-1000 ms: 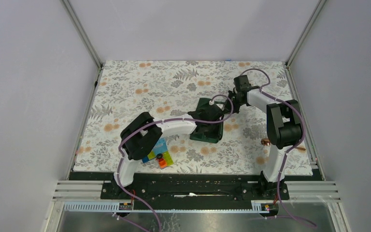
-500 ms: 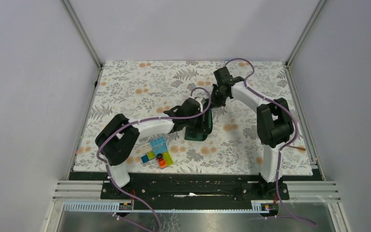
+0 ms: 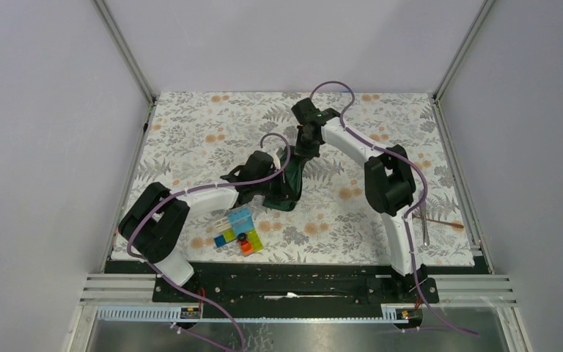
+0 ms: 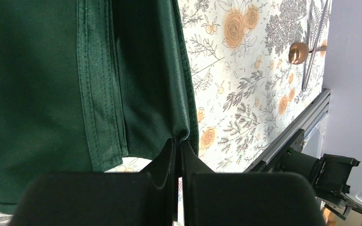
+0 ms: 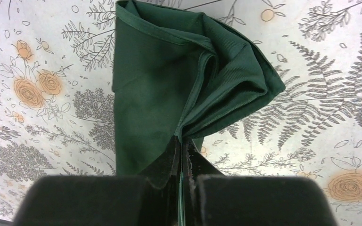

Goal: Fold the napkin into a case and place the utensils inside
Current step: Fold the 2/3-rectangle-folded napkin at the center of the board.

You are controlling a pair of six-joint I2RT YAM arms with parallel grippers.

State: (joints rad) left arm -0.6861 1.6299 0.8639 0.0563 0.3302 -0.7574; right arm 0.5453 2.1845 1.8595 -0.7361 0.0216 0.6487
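Note:
The dark green napkin [image 3: 287, 185] hangs folded in loose layers just over the floral cloth, near the table's middle. My left gripper [image 4: 179, 140] is shut on its near lower corner, where a stitched hem [image 4: 99, 94] runs down the cloth. My right gripper [image 5: 183, 139] is shut on the bunched far edge of the napkin [image 5: 169, 84]. In the top view the left gripper [image 3: 273, 195] and right gripper [image 3: 299, 155] sit at opposite ends of the cloth. The utensils lie at the right edge: a silver one [image 3: 425, 229] and a copper spoon [image 4: 298, 52].
A cluster of colourful plastic blocks [image 3: 238, 233] sits near the front edge, just left of the napkin. The floral table covering [image 3: 212, 132] ends at a black rail [image 3: 293, 275] in front. Grey walls enclose the table on three sides.
Both arms have carried the napkin leftward from right of centre to the middle, both grips staying shut. The right arm's forearm has swung off the utensils, uncovering the silver one.

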